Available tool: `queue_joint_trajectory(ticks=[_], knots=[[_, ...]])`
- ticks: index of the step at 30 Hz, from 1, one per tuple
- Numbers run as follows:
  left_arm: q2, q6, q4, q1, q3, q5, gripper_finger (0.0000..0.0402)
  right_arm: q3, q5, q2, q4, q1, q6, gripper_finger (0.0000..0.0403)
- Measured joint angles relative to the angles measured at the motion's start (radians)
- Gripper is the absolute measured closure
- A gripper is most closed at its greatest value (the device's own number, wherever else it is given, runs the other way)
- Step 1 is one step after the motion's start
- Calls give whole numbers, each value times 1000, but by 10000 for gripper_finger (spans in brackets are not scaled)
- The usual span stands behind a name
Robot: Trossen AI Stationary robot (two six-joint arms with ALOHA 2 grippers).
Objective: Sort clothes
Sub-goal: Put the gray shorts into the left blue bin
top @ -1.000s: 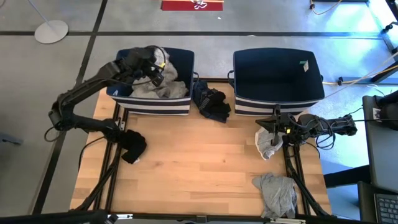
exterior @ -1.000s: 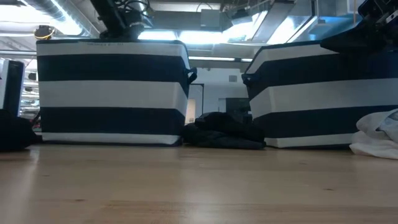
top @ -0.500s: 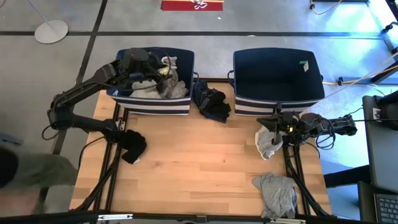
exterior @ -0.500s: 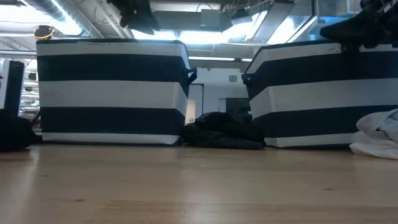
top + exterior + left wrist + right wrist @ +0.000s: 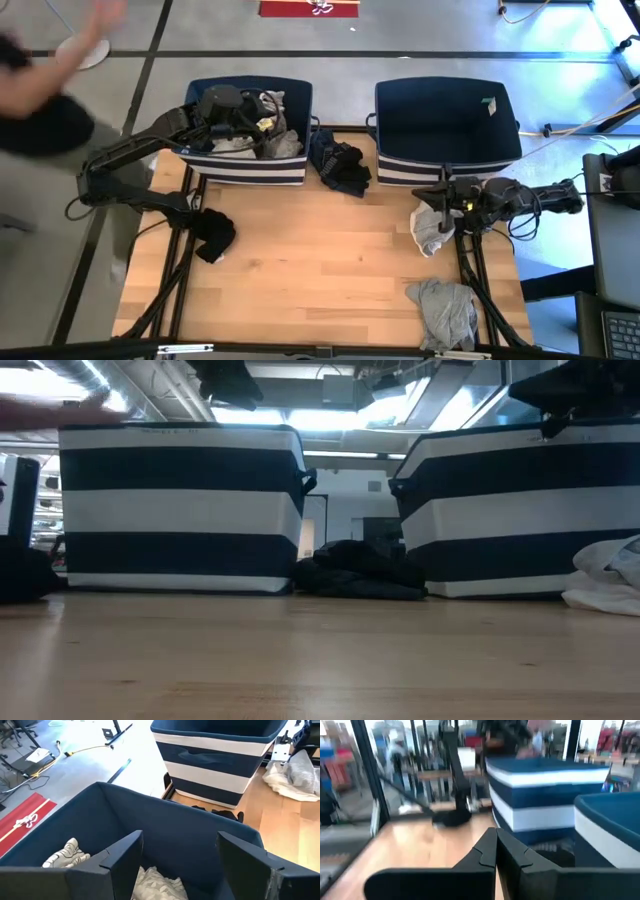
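My left gripper (image 5: 250, 110) hangs open and empty over the left navy bin (image 5: 250, 172). Its fingers stand apart in the left wrist view (image 5: 179, 837), above a grey-white patterned garment (image 5: 62, 855) and a white one (image 5: 155, 885) lying in the bin. My right gripper (image 5: 442, 195) is shut and empty (image 5: 496, 832), raised in front of the right bin (image 5: 445, 172), above a white garment (image 5: 430, 228) that lies on the table. A black garment (image 5: 340, 165) lies between the bins, another black one (image 5: 213, 235) at the table's left, and a grey one (image 5: 445, 310) near the front right.
The two striped bins stand side by side along the table's far edge (image 5: 180, 510) (image 5: 520, 510). The right bin holds only a small tag (image 5: 490, 105). A person (image 5: 40, 90) stands beyond the table's far left corner. Bare wood (image 5: 320, 260) lies in the table's middle.
My left gripper has risen over the left bin and moved a little toward the table's middle. A person has come into view at the far left.
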Motion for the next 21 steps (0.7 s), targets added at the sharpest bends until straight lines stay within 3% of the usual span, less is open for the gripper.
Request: queue_joint_trajectory(ticks=[12, 21], knots=[[0, -3, -2, 0, 0, 0, 160, 447, 27, 344, -569, 0, 140, 395], [0, -2, -5, 0, -1, 0, 160, 520, -7, 475, -886, 0, 387, 395]])
